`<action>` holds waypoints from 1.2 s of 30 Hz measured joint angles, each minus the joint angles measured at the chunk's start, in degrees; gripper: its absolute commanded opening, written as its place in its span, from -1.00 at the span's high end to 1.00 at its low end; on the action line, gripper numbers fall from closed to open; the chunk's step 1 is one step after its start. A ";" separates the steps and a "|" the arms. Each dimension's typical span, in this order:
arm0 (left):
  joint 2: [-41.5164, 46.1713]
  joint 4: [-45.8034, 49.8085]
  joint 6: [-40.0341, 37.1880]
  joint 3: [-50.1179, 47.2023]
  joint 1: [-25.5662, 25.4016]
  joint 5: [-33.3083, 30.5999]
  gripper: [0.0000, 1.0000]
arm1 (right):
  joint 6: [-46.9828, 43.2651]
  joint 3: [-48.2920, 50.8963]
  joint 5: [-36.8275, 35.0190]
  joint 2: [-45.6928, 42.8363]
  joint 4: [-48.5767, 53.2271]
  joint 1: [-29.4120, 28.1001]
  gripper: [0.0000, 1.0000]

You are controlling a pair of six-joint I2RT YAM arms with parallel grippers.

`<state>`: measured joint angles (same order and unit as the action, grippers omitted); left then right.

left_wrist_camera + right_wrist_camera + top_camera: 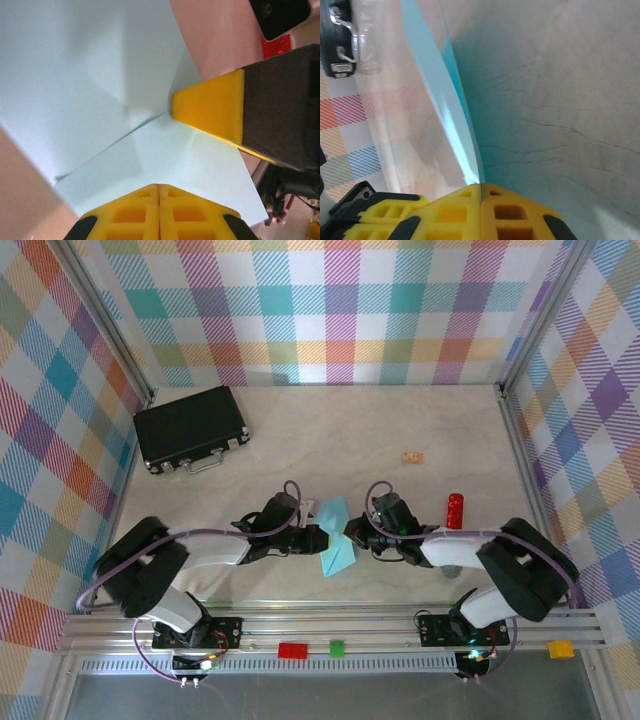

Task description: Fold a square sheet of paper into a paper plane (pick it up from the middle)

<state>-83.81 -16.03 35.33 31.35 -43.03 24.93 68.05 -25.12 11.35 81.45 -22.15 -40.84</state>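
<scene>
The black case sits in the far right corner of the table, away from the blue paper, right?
No. The black case sits in the far left corner of the table, away from the blue paper. The top view shows it.

I can make out no lettering, number or brand mark anywhere on my feeds. The black case (190,427) at the far left shows a plain lid, its metal latch (340,67) (seen closer from the right wrist) carries nothing legible, and the red cylinder (456,510) on the right is too small to show any print
</scene>
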 measured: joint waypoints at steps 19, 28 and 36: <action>42.42 30.99 -6.25 -0.90 4.48 -10.75 0.08 | -16.72 -29.62 -35.65 -10.71 46.45 -9.16 0.97; 44.28 38.49 -6.16 -0.94 11.89 -13.62 -0.31 | -13.88 -45.18 -51.32 4.09 70.53 -21.64 0.98; 46.86 41.59 -4.37 -1.70 18.49 -14.16 -0.46 | -10.23 -46.97 -59.25 14.16 79.73 -25.70 0.92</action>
<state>-36.95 25.56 30.96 29.65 -24.53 10.76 57.82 -72.10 -47.90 95.61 57.58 -66.54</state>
